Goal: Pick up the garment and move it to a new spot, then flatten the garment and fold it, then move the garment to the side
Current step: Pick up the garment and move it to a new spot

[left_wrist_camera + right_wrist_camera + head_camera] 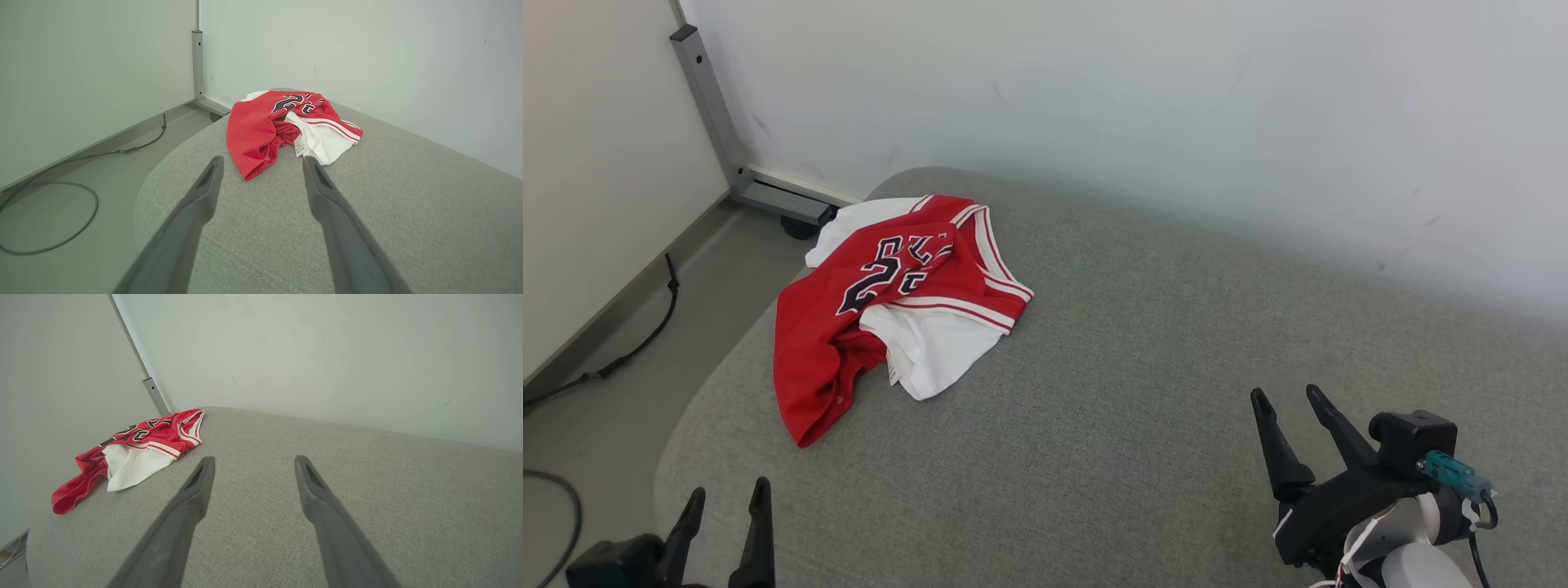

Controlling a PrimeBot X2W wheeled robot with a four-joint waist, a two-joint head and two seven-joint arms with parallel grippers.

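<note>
garment (817, 343) crumpled, upper left, head view | judged light, limp, slippery | pinch raised red fold, its lower edge | left gripper (729, 488), right gripper (1285, 393) spread wide, both empty

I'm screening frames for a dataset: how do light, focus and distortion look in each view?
Head view: soft even light, no glare, jersey sharp, faint shadow where cushion meets wall. Left wrist view: wide-angle stretch makes the left hand loom large; jersey crisp. Right wrist view: same stretch on the right hand, flat light, no glare.
</note>
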